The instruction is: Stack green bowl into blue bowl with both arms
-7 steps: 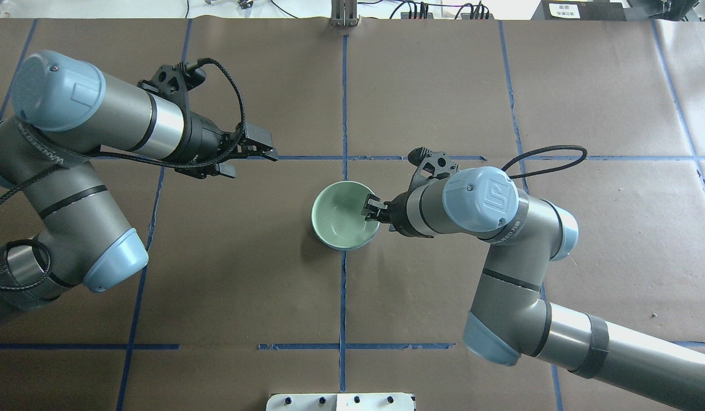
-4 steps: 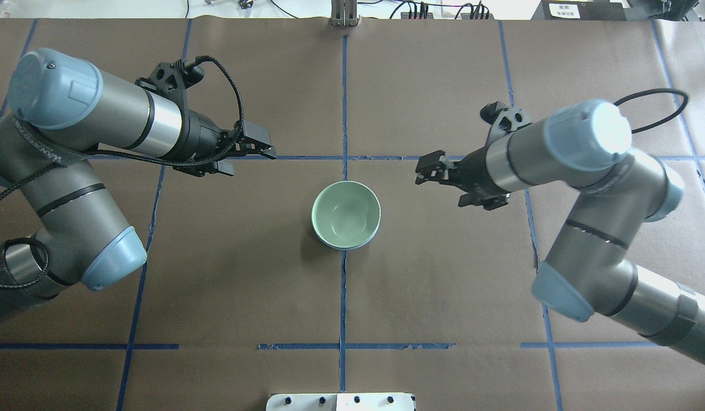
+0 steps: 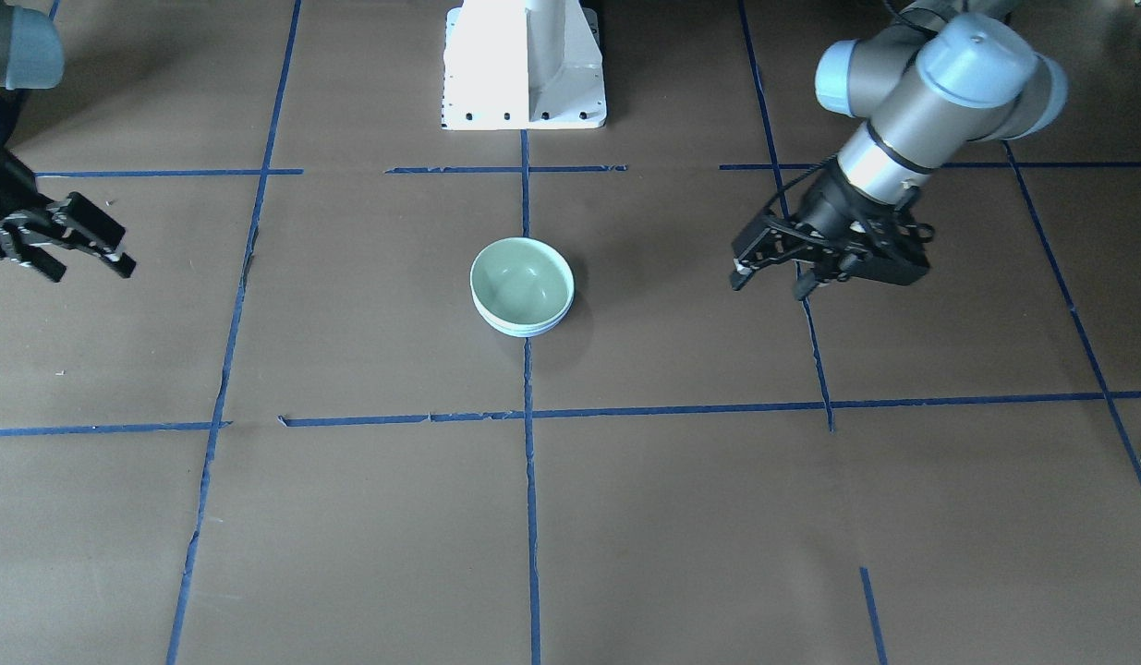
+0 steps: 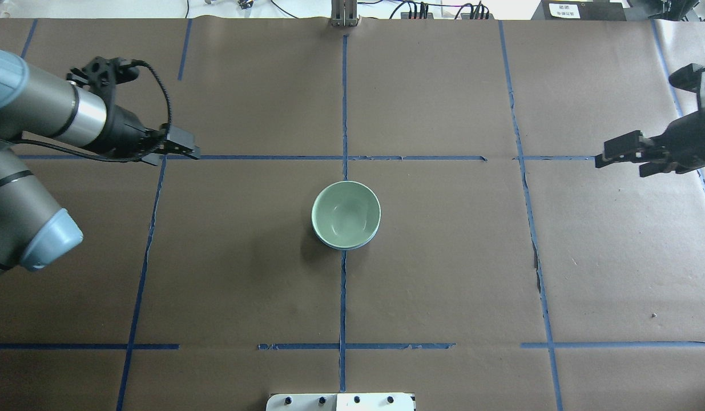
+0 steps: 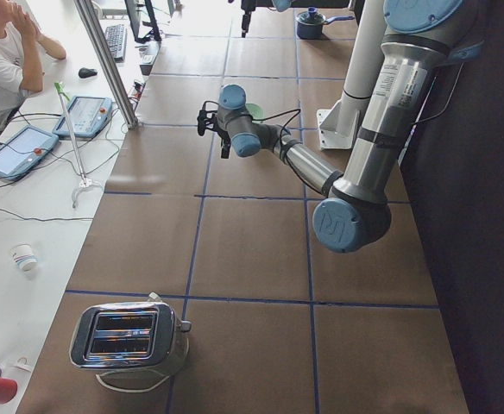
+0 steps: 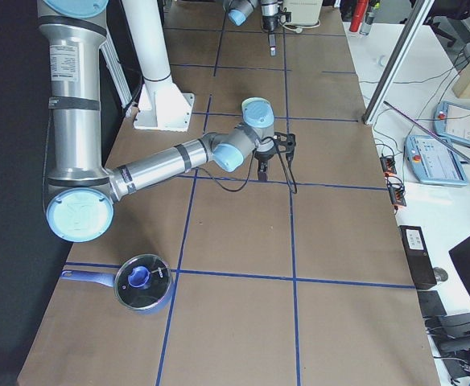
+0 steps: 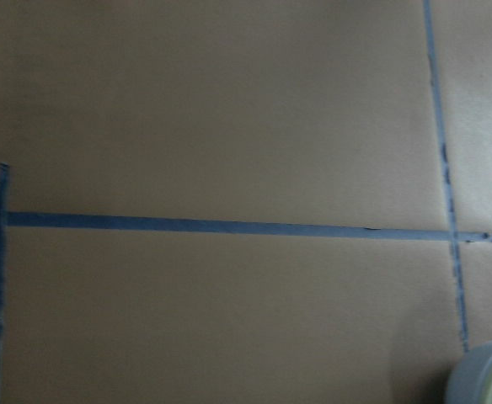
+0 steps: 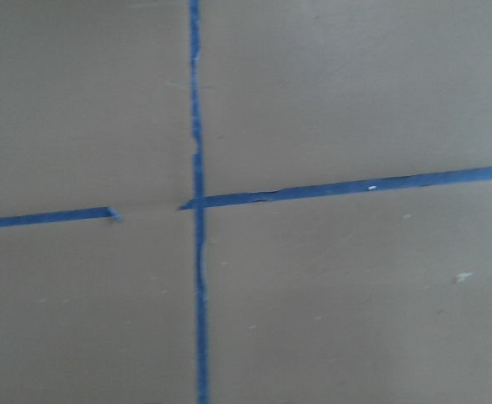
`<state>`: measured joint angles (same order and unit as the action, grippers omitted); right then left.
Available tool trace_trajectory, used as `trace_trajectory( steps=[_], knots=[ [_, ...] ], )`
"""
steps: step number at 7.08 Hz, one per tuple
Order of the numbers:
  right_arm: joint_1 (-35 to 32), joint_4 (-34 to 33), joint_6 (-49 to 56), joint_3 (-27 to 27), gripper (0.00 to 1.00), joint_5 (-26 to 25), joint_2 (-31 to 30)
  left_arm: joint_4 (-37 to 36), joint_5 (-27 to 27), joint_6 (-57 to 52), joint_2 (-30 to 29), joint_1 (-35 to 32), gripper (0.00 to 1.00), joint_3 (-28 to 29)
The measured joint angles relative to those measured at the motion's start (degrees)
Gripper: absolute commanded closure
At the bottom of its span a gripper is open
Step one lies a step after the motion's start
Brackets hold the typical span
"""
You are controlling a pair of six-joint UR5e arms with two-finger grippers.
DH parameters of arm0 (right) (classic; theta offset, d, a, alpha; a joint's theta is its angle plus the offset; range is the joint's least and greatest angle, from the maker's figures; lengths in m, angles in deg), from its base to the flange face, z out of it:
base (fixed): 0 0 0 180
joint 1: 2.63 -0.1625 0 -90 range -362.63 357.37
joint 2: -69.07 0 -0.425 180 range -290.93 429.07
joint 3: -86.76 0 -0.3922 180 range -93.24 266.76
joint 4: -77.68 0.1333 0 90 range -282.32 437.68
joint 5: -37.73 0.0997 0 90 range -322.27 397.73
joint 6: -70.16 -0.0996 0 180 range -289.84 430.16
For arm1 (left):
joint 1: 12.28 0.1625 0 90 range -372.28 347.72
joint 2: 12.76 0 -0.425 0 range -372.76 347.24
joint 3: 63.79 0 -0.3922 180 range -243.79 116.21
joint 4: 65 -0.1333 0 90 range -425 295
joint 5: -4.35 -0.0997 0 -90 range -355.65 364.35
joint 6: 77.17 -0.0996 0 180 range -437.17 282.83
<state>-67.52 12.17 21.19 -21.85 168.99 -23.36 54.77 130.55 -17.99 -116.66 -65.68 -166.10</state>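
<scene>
Overhead view, left to right.

Left: the left gripper (image 4: 180, 149) hangs above bare table, well apart from the bowls. Its jaws are apart and hold nothing, which is clearest from the front-facing camera. Its wrist camera catches only a sliver of bowl rim in the lower corner.

Centre: the green bowl (image 4: 345, 212) sits upright, nested inside the blue bowl (image 3: 522, 331). Only a thin pale band of the blue bowl shows beneath the green rim. The pair rests on the central tape line, midway between the arms. Judgement: the stack appears complete and seated level, and nothing needs holding.

Right: the right gripper (image 4: 620, 155) hangs above open table, also well apart from the bowls. Its jaws are apart and empty. Judgement: both arms stand off to leave the stack unobstructed.

Surface: brown paper (image 4: 443, 274) covers the table and is divided into squares by blue tape (image 4: 342, 297). The white pedestal base (image 3: 524, 65) stands on the centre line.

Room: a toaster (image 5: 129, 338) sits at the table's left end and a lidded saucepan (image 6: 142, 283) at its right end. An operator (image 5: 2, 60) is seated at a side bench.
</scene>
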Motion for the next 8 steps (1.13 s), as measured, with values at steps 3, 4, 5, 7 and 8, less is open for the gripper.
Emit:
trace_trajectory(
  steps=[3,4,5,7,8],
  knots=[
    [-13.78,-8.95,31.89,8.37,0.0,3.77,-0.85,-15.74,3.97,-37.72,4.81,-17.51,0.01,3.33],
    [-17.05,-14.76,42.98,10.28,0.0,3.37,0.14,-24.24,4.22,-50.38,4.85,-23.57,0.0,3.71],
    [-19.52,-18.7,50.9,12.48,0.0,3.31,0.91,-31.33,5.66,-57.38,4.97,-28.79,0.0,3.39],
    [-21.59,-20.74,56.68,15.18,0.0,3.85,0.27,-42.32,9.01,-66.3,6.35,-33.95,0.0,2.34],
    [-21.83,-20.82,57.03,15.76,0.0,3.89,-0.05,-44.2,9.57,-70.52,8.16,-34.66,0.0,2.41]
  ],
)
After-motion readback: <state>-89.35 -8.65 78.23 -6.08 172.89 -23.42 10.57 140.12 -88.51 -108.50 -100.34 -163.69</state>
